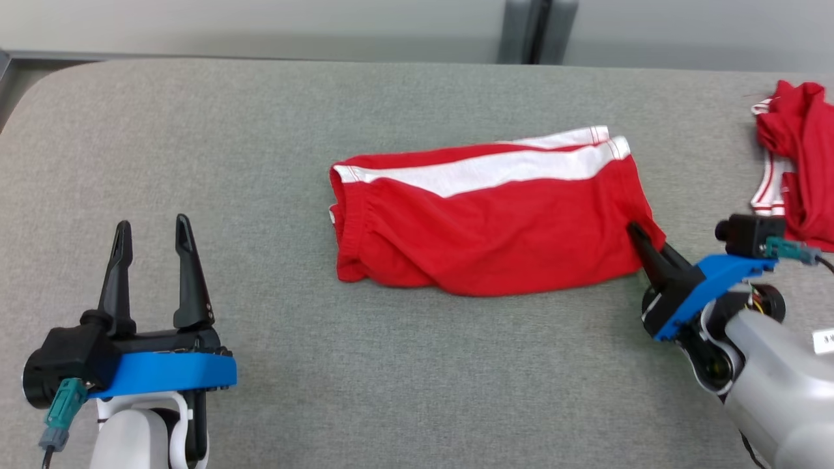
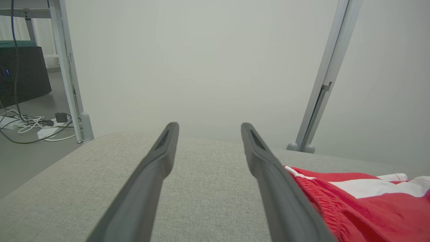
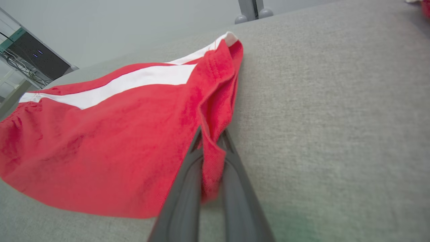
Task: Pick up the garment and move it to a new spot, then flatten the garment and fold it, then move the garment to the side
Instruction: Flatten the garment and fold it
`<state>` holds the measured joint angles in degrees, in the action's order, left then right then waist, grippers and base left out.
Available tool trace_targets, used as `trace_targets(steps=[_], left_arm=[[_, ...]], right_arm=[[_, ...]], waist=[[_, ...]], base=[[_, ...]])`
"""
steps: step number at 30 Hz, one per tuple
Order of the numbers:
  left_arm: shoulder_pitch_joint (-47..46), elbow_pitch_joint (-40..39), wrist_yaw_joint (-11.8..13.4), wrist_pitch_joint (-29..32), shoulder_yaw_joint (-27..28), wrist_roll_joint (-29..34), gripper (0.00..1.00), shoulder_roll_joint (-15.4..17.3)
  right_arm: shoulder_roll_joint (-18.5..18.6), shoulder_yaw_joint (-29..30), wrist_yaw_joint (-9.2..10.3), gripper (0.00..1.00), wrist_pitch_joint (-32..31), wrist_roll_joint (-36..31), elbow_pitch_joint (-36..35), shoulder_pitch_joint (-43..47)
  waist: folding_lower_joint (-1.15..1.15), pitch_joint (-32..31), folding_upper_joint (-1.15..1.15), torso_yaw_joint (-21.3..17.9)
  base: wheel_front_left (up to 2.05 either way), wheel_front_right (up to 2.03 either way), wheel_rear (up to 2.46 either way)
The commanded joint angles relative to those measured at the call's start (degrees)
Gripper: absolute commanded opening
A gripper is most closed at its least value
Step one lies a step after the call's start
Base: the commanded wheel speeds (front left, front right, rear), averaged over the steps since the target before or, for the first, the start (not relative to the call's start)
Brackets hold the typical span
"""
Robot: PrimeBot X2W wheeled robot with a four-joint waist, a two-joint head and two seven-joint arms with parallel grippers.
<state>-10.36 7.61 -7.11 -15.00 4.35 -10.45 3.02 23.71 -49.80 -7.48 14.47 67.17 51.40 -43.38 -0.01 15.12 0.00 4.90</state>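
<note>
The garment (image 1: 495, 215) is a pair of red shorts with a white side stripe, folded and lying flat in the middle of the grey table. My right gripper (image 1: 642, 240) is shut on the garment's near right corner; in the right wrist view the red cloth (image 3: 117, 141) is pinched between the two dark fingers (image 3: 188, 188). My left gripper (image 1: 151, 238) stands open at the lower left, well clear of the garment, with nothing between its fingers. In the left wrist view the garment (image 2: 362, 201) lies to the right of the open left gripper (image 2: 208, 131).
A second red and white garment (image 1: 798, 156) lies crumpled at the table's far right edge. The grey cloth-covered table (image 1: 260, 130) has a rounded far left corner. A metal post (image 1: 537, 29) stands behind the table.
</note>
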Motion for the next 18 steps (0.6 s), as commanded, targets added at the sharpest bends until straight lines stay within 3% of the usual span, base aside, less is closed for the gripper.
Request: trace_targets(steps=[1,11,18], left_arm=[[0.55,-0.03,-0.46,-0.24,0.2,0.31,1.0,0.01],[3.26,-0.36,-0.5,-0.24,-0.03,1.09,1.0,0.06],[3.96,-0.21,-0.35,-0.24,-0.55,0.8,1.0,0.0]], right_arm=[[0.9,0.64,-0.04,0.0,0.5,0.37,-0.69,2.15],[3.9,11.3,-0.04,0.0,0.73,-2.03,-5.29,11.65],[3.46,17.91,-0.04,0.0,0.75,-5.97,-5.34,15.9]], waist=[[0.01,-1.35,0.0,-1.27],[0.01,-3.79,0.0,-2.5],[0.01,-4.32,0.0,-2.04]], base=[[0.0,0.0,0.0],[0.0,0.0,0.0],[0.0,0.0,0.0]])
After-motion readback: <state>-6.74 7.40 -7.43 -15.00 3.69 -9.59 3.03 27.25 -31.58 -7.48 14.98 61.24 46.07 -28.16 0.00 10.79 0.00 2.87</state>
